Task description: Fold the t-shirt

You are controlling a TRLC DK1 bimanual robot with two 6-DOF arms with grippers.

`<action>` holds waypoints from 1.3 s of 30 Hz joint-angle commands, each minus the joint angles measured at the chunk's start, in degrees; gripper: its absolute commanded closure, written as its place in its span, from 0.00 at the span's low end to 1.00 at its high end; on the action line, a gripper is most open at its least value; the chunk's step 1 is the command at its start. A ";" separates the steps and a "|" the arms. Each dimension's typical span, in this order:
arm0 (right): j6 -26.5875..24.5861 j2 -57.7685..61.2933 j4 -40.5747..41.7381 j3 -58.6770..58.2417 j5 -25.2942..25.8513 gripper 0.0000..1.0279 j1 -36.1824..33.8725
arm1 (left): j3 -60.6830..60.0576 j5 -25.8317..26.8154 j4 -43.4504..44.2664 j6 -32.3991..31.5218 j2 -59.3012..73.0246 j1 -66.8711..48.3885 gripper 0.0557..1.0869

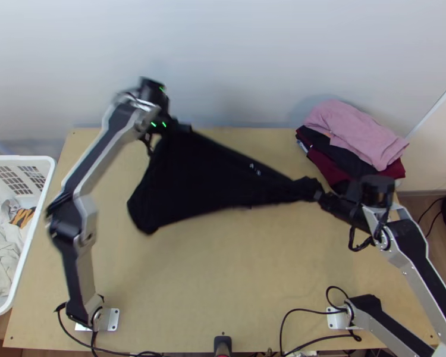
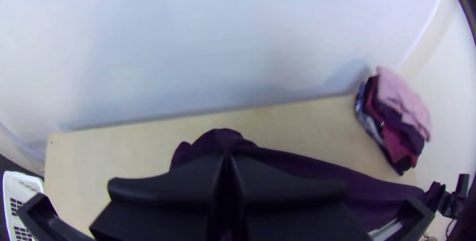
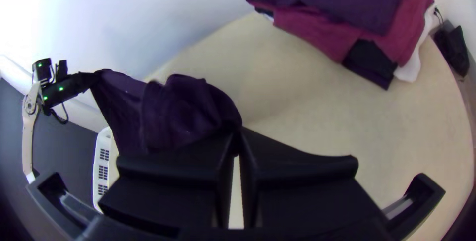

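My left gripper [image 1: 186, 127] is closed, fingers pinched together on the edge of the black shirt [image 1: 205, 172]. My right gripper [image 1: 319, 194] is closed too, nipping its narrow, bunched end. The shirt spans the gap between them over the table [image 1: 223, 273], its upper edge pulled nearly straight, its broad loose part spreading from the left gripper toward my side.
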 commanded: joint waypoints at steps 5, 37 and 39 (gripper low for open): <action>-4.09 -3.39 7.14 12.78 3.44 0.97 0.31 | 3.57 -4.11 2.11 -3.07 -16.23 1.10 0.96; -12.88 -20.61 9.95 4.87 3.62 0.97 0.75 | -50.39 3.62 6.15 -2.19 -43.83 -7.43 0.96; -12.88 -20.35 11.89 2.93 3.62 0.97 0.66 | -52.15 3.71 10.10 -1.93 -41.81 -6.99 0.96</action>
